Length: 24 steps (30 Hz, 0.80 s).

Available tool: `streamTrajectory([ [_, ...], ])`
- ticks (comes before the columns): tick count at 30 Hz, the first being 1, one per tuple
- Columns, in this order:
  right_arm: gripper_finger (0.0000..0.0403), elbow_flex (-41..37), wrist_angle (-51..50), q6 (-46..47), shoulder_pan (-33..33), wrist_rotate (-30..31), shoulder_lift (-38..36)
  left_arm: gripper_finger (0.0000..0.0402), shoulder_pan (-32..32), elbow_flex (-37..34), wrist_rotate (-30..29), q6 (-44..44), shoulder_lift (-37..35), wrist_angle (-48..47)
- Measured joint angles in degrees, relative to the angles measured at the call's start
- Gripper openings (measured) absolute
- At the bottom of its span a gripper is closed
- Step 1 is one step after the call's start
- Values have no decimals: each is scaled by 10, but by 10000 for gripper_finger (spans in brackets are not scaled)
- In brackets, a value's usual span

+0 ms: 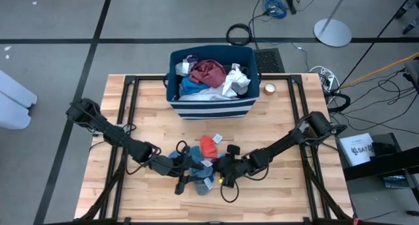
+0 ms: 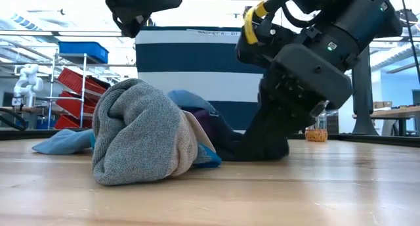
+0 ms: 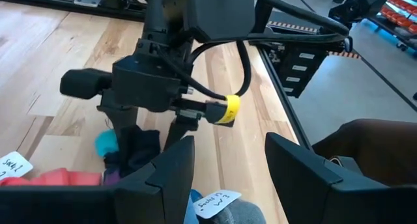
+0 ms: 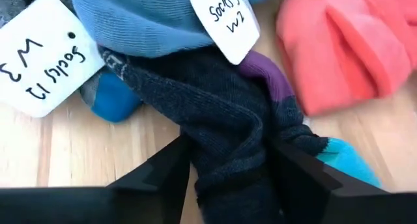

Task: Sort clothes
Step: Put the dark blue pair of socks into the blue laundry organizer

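Sock pile (image 1: 200, 161) on the tabletop (image 1: 294, 199), in front of the striped bin (image 1: 211, 107). Right end effector (image 4: 231, 168) straddles a dark sock (image 4: 221, 113), fingers closing narrow about it; left end effector (image 3: 228, 165) hovers wide, empty. Soft, light, limp fabric: pinch a bunched fold.

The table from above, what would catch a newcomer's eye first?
Both arms meet over a small heap of socks at the table's near middle. The right gripper has its jaws down around a dark sock with purple and teal patches, beside a coral sock; the left gripper hovers open close by. Behind them stands a navy striped bin heaped with clothes.
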Motion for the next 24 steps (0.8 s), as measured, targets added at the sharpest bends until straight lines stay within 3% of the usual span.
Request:
streamTrajectory([
  [5,135,0,-61,32,3,-17,-16,196,0,0,0,0,0,-1],
  [13,15,-3,-153,67,20,-30,-67,196,0,0,0,0,0,4],
  [17,16,-7,-176,86,31,-33,-101,196,0,0,0,0,0,17],
  [24,10,-5,-162,92,75,46,-178,196,0,0,-6,1,0,30],
])
